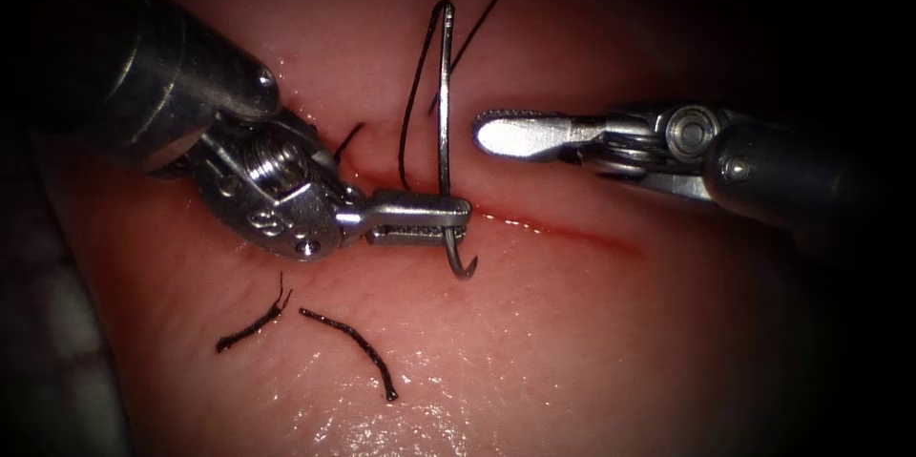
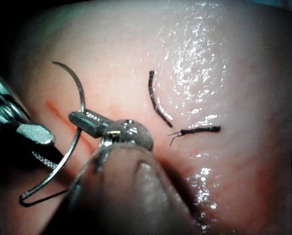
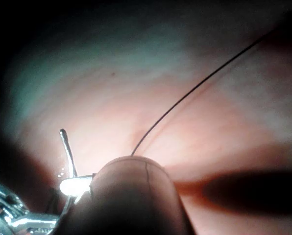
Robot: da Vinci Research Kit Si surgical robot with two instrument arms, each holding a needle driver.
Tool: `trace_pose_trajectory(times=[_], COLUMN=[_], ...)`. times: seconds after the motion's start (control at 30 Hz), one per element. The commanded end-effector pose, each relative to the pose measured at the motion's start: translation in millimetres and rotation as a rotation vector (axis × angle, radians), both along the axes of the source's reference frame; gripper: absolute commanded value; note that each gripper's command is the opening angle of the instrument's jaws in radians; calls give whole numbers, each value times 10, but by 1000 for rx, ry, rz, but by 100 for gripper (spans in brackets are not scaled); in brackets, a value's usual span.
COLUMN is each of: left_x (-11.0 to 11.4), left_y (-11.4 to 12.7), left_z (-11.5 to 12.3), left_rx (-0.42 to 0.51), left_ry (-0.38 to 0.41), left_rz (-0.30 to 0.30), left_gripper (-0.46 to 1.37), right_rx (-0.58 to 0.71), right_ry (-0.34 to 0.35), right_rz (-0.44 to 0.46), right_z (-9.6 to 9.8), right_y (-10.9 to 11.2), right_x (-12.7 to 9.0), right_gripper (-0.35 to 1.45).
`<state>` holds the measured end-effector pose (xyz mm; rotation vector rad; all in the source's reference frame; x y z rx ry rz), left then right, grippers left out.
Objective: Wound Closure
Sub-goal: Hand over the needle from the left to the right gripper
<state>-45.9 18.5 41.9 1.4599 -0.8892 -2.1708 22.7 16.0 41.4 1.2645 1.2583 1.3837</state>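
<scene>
A: In the endoscope view, what is the left tool point(image 1: 448, 220) doing?

B: Its jaws are pinching the needle point(image 1: 445, 114) near the pointed end. The curve is standing up toward the far side, the short hooked tip is hanging just below the jaws, and the needle is sitting clear of the tissue point(image 1: 572, 342), right over the cut point(image 1: 563, 228).

A: And the right tool point(image 1: 501, 135)?

B: It is lying just right of the needle, jaws open and holding nothing. The thread point(image 1: 491, 9) is running from the needle's top away to the far side, with a loop dropping down to the cut. Two cut ends of thread point(image 1: 353, 344) are lying on the near left tissue.

A: The left wrist view?

B: The left tool point(image 2: 82, 119) is clamping the needle point(image 2: 72, 147) partway along its curve; the right tool point(image 2: 36, 133) is sitting beside it, touching nothing. The cut ends of thread point(image 2: 158, 103) are resting on the tissue point(image 2: 244, 73).

A: The right wrist view?

B: The needle point(image 3: 66, 152) is rising beside the right tool point(image 3: 75, 186), and the thread point(image 3: 195, 88) is arcing away over the tissue point(image 3: 136, 73).
</scene>
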Motion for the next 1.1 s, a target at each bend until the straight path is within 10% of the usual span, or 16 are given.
trace_pose_trajectory(times=[0.03, 0.9, 1.0, 1.1], left_x=[0, -15, -15, -15], left_y=[0, -8, -8, -8], left_z=[0, -10, -11, -11], left_rx=[3, -13, -11, -12], left_ry=[4, 14, 16, 16], left_rz=[4, 4, 6, 6], left_gripper=[-35, -35, -35, -35], right_rx=[-1, 1, 2, 3], right_ry=[8, 18, 17, 13], right_rz=[-2, -33, -35, -43], right_z=[-1, -7, -8, -8], right_y=[0, -4, -4, -3], right_x=[1, 26, 27, 27], right_gripper=[95, 64, 36, -35])
